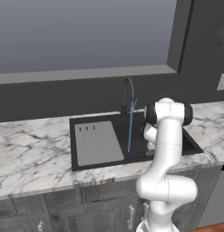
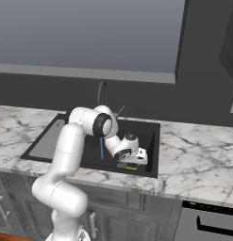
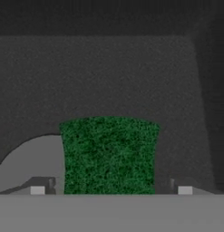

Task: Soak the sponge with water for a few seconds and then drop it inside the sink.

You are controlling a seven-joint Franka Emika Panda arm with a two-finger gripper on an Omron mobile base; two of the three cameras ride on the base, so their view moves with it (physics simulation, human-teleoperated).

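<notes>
1. The sink (image 1: pixel 81 156) is a black basin set into the marble counter (image 1: pixel 31 149), with a grey ribbed drainboard (image 1: pixel 97 142) covering its left part.
2. The water (image 1: pixel 130 129) falls as a thin blue stream from the dark arched faucet (image 1: pixel 127 93) into the basin.
3. The sponge (image 2: pixel 131 165) lies low inside the basin near its front wall, right of the stream and apart from it.
4. The arm (image 1: pixel 165 154) rises in front of the counter, bends over its front edge and reaches down into the basin.
5. The gripper (image 2: pixel 132 163) points downward directly over the sponge.
6. In the hand view the sponge's green top (image 3: pixel 109 156) sits between the two fingertips (image 3: pixel 37 190), with a gap on each side, so the fingers are spread and released from it.
7. The right base view shows the hand and sponge; in the left base view the arm covers that spot, while the drainboard is plain there.
</notes>
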